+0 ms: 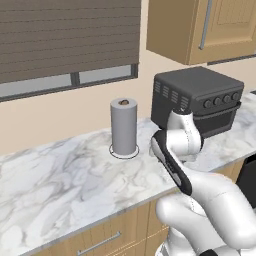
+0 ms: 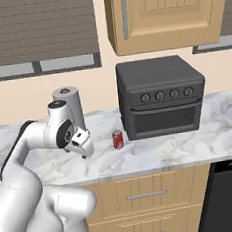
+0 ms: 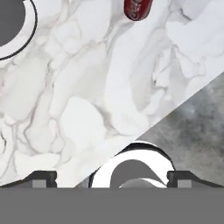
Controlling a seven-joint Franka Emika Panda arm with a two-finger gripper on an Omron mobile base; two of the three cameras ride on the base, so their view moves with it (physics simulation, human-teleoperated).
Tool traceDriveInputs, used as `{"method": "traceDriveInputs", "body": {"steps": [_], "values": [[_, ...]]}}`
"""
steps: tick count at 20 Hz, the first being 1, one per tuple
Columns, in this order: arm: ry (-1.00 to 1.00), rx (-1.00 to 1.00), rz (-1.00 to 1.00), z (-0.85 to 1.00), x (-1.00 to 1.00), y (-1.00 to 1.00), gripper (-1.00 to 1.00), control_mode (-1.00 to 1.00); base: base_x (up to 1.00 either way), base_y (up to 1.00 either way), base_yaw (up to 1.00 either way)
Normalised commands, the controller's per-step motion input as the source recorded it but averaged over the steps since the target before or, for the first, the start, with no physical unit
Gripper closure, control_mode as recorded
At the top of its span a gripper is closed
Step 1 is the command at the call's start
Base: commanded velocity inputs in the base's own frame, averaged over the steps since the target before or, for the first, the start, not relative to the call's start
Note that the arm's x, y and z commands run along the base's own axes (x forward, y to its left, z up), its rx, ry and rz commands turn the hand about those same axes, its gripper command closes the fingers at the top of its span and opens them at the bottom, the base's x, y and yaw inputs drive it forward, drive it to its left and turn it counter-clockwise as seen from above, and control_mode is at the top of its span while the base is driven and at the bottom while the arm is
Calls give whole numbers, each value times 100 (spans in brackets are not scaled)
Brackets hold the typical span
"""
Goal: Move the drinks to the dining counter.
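A red soda can (image 2: 118, 139), one of the drinks, stands on the wall-backed marble worktop (image 2: 157, 154) just left of the dark toaster oven's front. In the hand view the red soda can (image 3: 137, 8) sits at the top edge. My gripper (image 2: 84, 152) hangs over the worktop's front part, a short way left of the can, pointing down. Its fingertips (image 3: 41, 179) rise far apart at the bottom of the hand view, so my gripper (image 3: 112, 180) is open with nothing between them. The dining counter is out of view.
A grey paper towel roll (image 1: 123, 127) stands on a ring base behind my hand. The toaster oven (image 2: 159, 96) fills the worktop to the right, under a wood wall cabinet (image 2: 163, 15). The worktop's front edge and grey floor (image 3: 197, 122) lie below my hand.
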Motion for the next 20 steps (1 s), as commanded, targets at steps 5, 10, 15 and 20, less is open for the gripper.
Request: {"method": "traceDriveInputs", "body": {"steps": [5,10,15,20], "values": [[-16,1,1,6,76,-50,-100,-100,0,0,0],[-7,0,0,20,42,-48,-100,-100,0,0,0],[0,0,-1,0,7,-49,-100,-100,0,0,0],[0,0,-12,0,5,-40,-100,-100,0,0,0]]}}
